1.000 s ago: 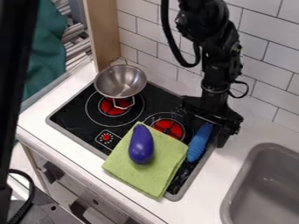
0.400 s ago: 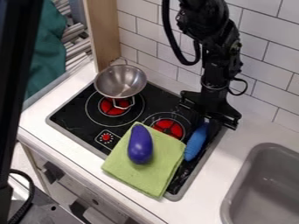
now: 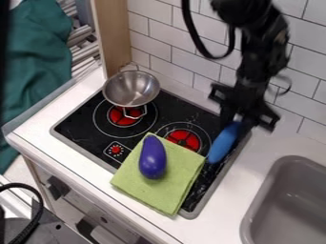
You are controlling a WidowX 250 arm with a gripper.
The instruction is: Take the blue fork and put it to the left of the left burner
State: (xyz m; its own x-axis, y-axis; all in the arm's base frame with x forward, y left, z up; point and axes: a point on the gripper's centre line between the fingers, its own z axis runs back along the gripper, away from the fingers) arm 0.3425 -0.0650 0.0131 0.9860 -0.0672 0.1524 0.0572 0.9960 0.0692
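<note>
The bench (image 3: 255, 164) holds the stove (image 3: 77, 126) and the sink (image 3: 280, 195) to its right. The cloth (image 3: 172, 190) lies partly over the stove; the hand (image 3: 235, 126) is clamped on the fork (image 3: 223, 144), slanting beside the right burner (image 3: 185, 138). The eggplant (image 3: 153, 157) rests on the cloth.

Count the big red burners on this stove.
2: the left burner, partly behind the metal pot, and the right burner, beside the green cloth. Any beneath the cloth would be hidden.
</note>
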